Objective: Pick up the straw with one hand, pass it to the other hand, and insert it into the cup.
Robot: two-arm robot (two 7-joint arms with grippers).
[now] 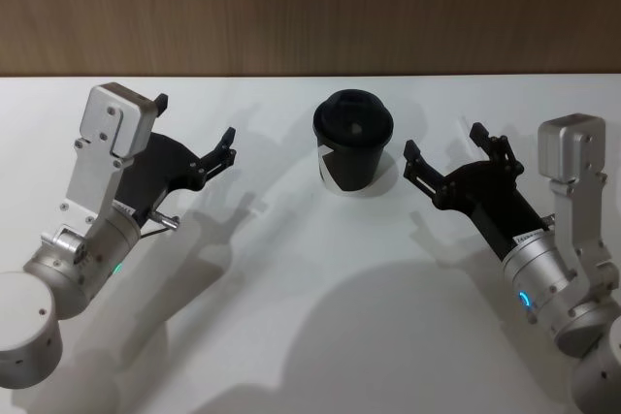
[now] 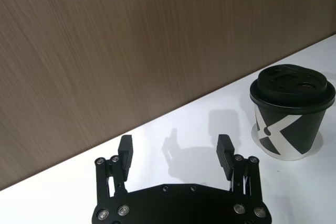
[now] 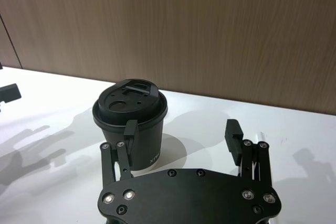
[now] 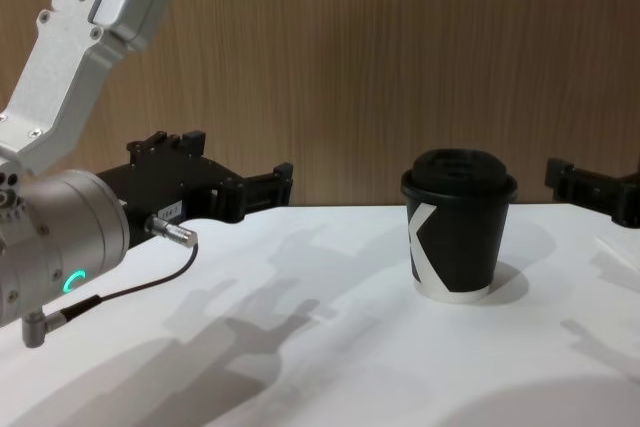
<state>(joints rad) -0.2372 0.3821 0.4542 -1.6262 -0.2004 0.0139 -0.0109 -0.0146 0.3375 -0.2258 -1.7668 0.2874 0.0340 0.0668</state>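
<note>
I see my left gripper (image 1: 194, 120) hanging over the left part of the white table (image 1: 291, 336) and my right gripper (image 1: 444, 143) over the right part, both with fingers spread wide and holding nothing. Between them and slightly beyond their tips, the cup (image 1: 351, 143) stands upright with its lid on, in front of the wood-panelled wall (image 1: 291, 7).
</note>
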